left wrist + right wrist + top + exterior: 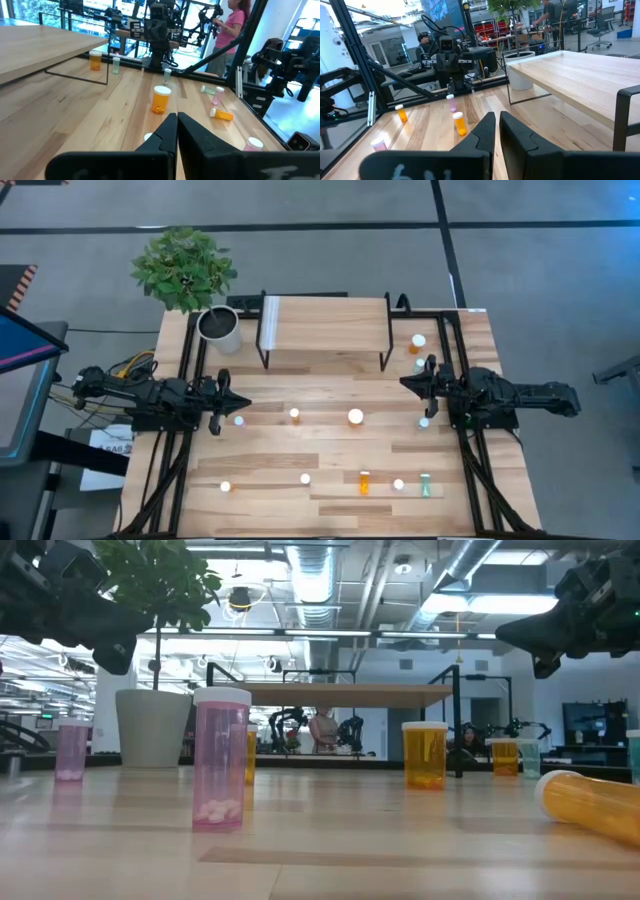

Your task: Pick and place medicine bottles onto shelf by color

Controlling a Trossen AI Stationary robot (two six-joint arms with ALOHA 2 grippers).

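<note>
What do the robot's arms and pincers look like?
Both arms are dark, nearly black, and built from chunky jointed blocks. The left pincer and the right pincer each end in two flat black fingers that taper to a point. Yellow and orange cables bunch up behind the left arm.

Robotics lab, exposed ceiling ducts point(330, 580), other robot rigs point(160, 30), monitors point(437, 10), concrete floor point(540, 250)
</note>
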